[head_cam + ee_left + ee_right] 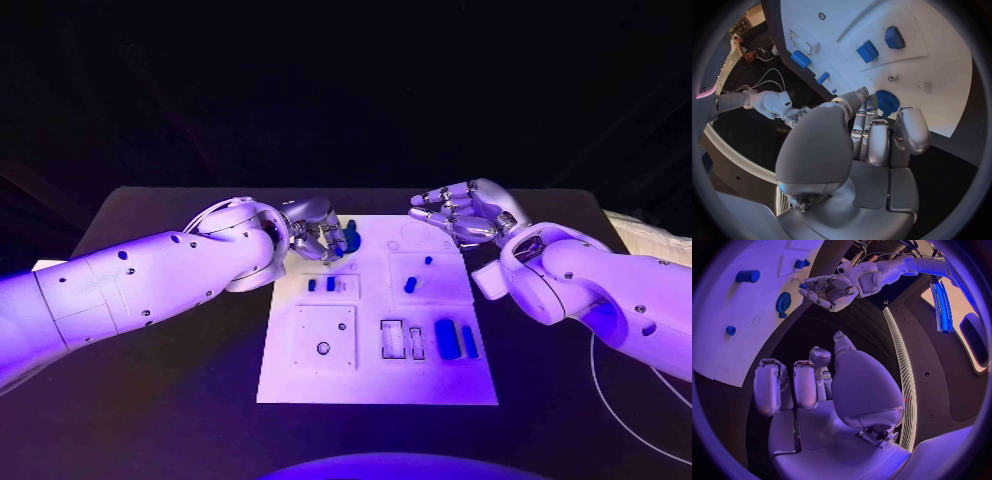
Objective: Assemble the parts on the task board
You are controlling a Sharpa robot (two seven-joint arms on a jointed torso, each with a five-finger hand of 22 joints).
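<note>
Task board (378, 385) near edge closest, white plate mid-table. Left hand (310, 232) at its far-left corner, fingertips holding small blue part, clear of blue gear (351, 236). Right hand (459, 211) off far-right corner, fingers curled, holding nothing. Blue parts (447, 339) sit in board slots

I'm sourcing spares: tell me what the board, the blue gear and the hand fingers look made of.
Task board: matte white, probably plastic, no glare. Blue gear: evenly coloured, toothed rim, likely moulded or printed plastic. Left hand fingers: smooth silver-grey with soft sheen, metal or coated plastic; cannot tell which.
</note>
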